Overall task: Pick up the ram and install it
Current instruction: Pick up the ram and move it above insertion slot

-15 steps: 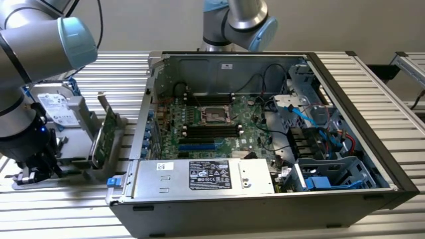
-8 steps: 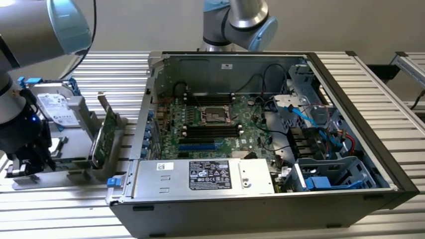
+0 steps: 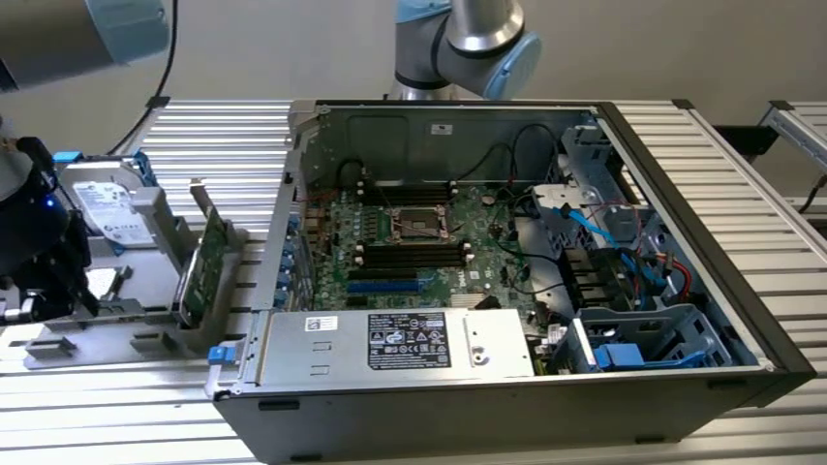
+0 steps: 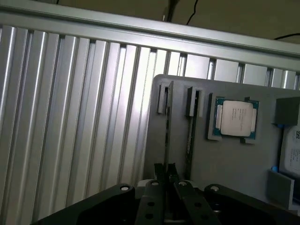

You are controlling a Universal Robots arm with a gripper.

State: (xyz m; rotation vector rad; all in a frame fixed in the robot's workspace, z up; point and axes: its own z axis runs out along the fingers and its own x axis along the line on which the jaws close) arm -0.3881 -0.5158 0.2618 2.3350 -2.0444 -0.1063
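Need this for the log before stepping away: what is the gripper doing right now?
Gripper: jaws shut on the long, thin ram stick standing in the grey plastic holder.

Table (image 4: 70,122) is showing as ribbed bare aluminium, satin, catching glare. Holder tray (image 4: 234,164) is looking like smooth matt grey plastic. Processor (image 4: 236,117) is showing a brushed silver metal lid. Gripper (image 4: 169,180) is looking matt black; plastic or coated metal, can't tell. The ram (image 4: 167,126), edge-on, is giving a dull sheen. Case (image 3: 387,126) is showing bare grey sheet metal; power supply (image 3: 491,339) is carrying a glossy label.
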